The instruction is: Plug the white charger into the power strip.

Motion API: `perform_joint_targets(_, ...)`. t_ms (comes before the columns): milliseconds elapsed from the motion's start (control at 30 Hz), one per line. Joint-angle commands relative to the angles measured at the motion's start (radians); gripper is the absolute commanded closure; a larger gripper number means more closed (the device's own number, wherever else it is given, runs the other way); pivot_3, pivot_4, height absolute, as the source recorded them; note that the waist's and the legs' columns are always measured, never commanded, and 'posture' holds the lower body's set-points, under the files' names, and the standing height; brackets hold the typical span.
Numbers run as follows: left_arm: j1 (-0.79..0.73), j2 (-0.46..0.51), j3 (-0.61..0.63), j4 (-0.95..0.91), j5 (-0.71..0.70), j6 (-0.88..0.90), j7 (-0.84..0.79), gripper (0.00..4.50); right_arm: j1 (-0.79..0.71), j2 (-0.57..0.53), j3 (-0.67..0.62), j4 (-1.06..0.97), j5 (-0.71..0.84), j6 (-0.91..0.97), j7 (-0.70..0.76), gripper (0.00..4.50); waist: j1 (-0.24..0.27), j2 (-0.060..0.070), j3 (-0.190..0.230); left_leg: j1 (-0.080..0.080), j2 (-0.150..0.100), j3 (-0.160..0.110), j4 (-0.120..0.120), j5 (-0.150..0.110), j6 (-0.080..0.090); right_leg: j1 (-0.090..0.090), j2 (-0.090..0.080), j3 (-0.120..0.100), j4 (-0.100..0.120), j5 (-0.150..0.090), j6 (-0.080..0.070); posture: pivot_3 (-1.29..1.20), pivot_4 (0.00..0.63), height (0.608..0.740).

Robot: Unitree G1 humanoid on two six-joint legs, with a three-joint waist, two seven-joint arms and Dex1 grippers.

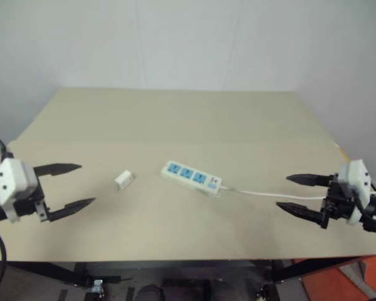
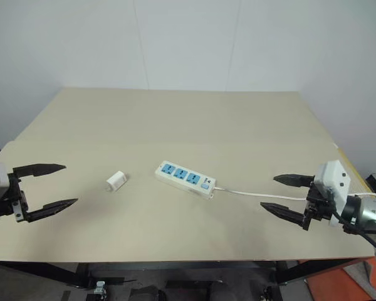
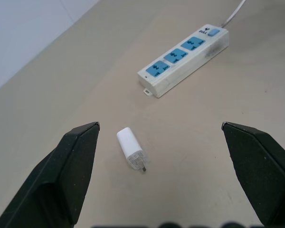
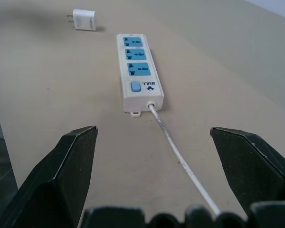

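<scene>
The white charger lies on its side on the tan table, its two prongs showing in the left wrist view. To its right lies the power strip, a white bar with three blue sockets, empty, and a thin white cord trailing right. My left gripper hovers open at the table's left, pointing at the charger with a gap between. My right gripper hovers open at the right, above the cord, pointing along the power strip.
The table runs back to a white wall. Its front edge lies just below both grippers. The cord passes under the right gripper toward the table's right edge. Floor and an orange object show below the front edge.
</scene>
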Motion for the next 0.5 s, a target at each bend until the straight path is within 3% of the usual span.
perform_joint_targets(33, -0.013, 0.016, 0.008, -0.024, -0.017, -0.003, 0.012, 0.0, -0.02, -0.005, -0.009, -0.008, -0.002, -0.024, -0.001, 0.04, 0.0, 0.0, 0.0, 0.0, 0.0, 0.0, 0.0, 0.0, 0.0, 0.0, 0.0, 0.0, 0.0, 0.0, 0.0, 0.0, 0.15, 0.74)
perform_joint_targets(267, -0.031, 0.013, -0.015, -0.015, -0.019, -0.009, 0.012, 0.0, -0.068, 0.042, 0.029, 0.016, -0.028, -0.074, -0.024, 0.04, -0.001, 0.0, 0.0, 0.0, 0.0, 0.0, 0.0, 0.0, 0.0, 0.0, 0.0, 0.0, 0.0, 0.0, 0.0, 0.0, 0.15, 0.74)
perform_joint_targets(500, -0.099, 0.004, -0.098, 0.007, -0.022, -0.019, 0.005, 0.0, -0.234, 0.247, 0.196, 0.173, -0.159, -0.258, -0.111, 0.04, -0.009, 0.0, 0.0, 0.0, 0.0, 0.0, 0.0, 0.0, 0.0, 0.0, 0.001, 0.0, 0.001, 0.001, -0.001, 0.0, 0.15, 0.74)
